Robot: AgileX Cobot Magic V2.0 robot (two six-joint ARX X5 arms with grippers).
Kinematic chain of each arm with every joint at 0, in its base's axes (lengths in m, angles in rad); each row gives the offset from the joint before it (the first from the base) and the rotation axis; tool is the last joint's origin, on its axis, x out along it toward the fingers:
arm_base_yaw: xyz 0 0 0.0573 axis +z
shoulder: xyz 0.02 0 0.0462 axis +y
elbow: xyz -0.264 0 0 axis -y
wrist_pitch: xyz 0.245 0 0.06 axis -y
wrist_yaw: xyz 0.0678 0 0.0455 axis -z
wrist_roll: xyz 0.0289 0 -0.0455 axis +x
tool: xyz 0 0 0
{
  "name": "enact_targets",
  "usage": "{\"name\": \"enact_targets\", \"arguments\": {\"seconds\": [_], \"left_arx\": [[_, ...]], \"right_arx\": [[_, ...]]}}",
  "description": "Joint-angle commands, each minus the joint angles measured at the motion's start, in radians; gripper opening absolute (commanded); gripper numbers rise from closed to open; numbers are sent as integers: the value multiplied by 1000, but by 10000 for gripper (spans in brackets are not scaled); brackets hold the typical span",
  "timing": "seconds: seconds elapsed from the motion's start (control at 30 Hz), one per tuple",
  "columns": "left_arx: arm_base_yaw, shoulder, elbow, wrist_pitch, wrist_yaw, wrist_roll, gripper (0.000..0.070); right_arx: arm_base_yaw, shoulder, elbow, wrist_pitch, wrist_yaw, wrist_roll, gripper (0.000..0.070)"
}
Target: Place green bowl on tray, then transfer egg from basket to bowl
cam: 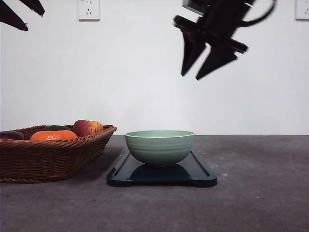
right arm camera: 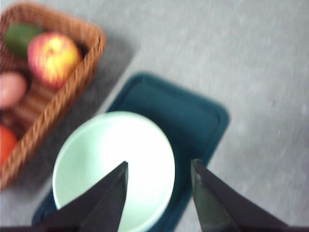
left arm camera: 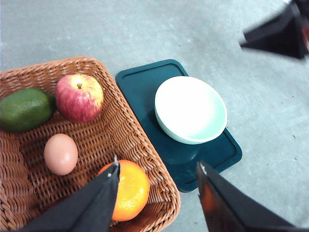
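The pale green bowl [cam: 160, 146] stands upright on the black tray [cam: 203, 176] in the middle of the table, and it holds nothing [left arm camera: 190, 110]. The reddish-brown egg [left arm camera: 61, 153] lies on the floor of the wicker basket [left arm camera: 130, 121], left of the tray. My left gripper [left arm camera: 157, 168] hangs open and empty high over the basket, at the top left of the front view [cam: 34, 18]. Well above the bowl [right arm camera: 96, 159], my right gripper [cam: 190, 76] is open too, with nothing between its fingers [right arm camera: 159, 163].
An apple [left arm camera: 79, 98], an avocado [left arm camera: 24, 108] and an orange [left arm camera: 130, 190] share the basket with the egg. The grey tabletop [cam: 260, 193] stretches right of the tray. A white wall stands close behind.
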Motion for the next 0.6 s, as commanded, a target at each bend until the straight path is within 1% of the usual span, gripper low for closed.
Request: {"name": "enact_targets", "arguments": {"seconds": [0.0,0.1,0.17,0.4,0.57], "left_arx": [[-3,7,24,1,7,5,310],[-3,7,24,-13,7,5,310],[-3,7,24,-18,7,4,310],[-3,7,24,-20,7,4,310],[-3,7,24,-32,7,-2,310]], "right_arx": [[4,-50,-83,61,-1,-4,246],[4,-147,-219,138,0,-4,246],[3,-207,-292,165,-2,-4,246],[1,-417,-479,158,-4,-4,246],[1,-568,-566,135,-4,-4,246]]}}
